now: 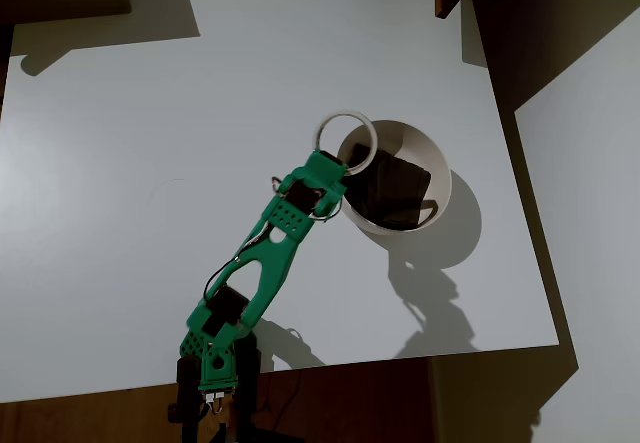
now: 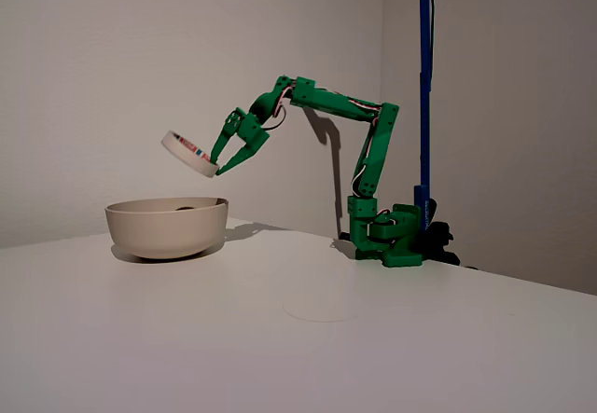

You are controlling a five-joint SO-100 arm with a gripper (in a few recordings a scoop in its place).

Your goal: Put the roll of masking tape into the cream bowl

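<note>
I'm holding the roll of masking tape (image 2: 189, 152) pinched in the pincer (image 2: 224, 164), nudging it inward over the cream bowl (image 2: 168, 227) before releasing.

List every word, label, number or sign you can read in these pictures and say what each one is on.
No text is legible in either view.
Tape roll, held in the green claw above the bowl: red and blue print on its inner core, too small and blurred to read.
Bowl, table, arm: no markings to be seen.
</note>
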